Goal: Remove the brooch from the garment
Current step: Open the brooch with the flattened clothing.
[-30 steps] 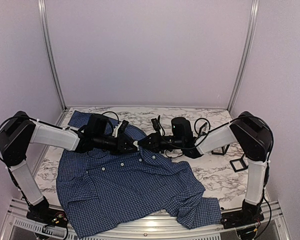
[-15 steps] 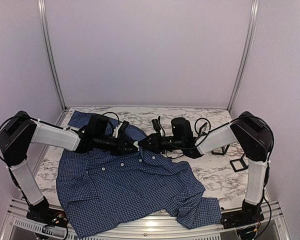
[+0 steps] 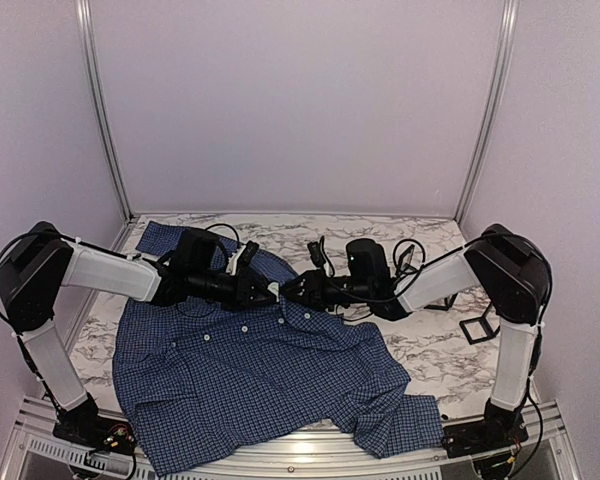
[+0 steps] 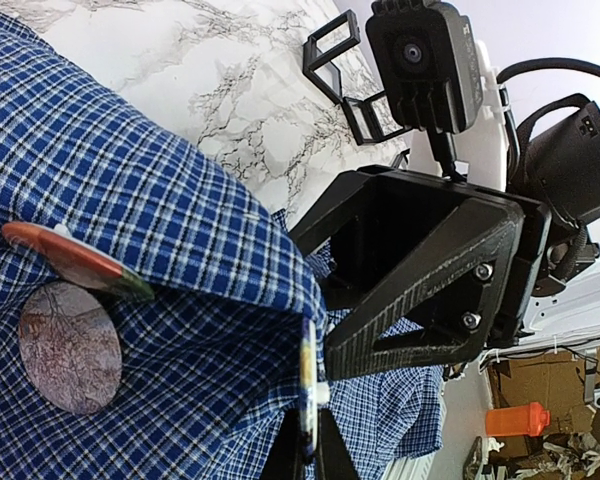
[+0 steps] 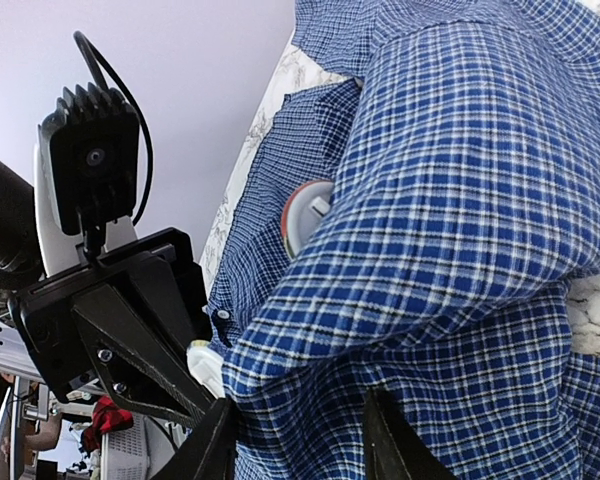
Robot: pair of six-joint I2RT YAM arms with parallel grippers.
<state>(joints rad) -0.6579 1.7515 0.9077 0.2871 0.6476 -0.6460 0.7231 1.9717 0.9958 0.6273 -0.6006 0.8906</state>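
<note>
The left gripper's fingers half cover the brooch point(image 5: 302, 215). In the right wrist view it is the white disc at the left gripper's fingertips; the disc with an orange rim and pale face tucked behind a raised ridge of fabric is another badge. The right gripper's 2 fingers stand apart with cloth showing between them and grip nothing.

The left gripper point(image 4: 313, 435) is closed. It looks pinched on the brooch. From its own camera the brooch lies edge-on between the fingertips, in line with them, so the left arm looks the better placed of the 2.

From above, the 2 grippers meet almost tip to tip near the collar with the white pin showing between them. In the left wrist view a mottled brownish oval point(image 4: 68, 347) lies just beside another badge, and neither is the pin. How the pin fastens through the cloth is out of sight.
</note>
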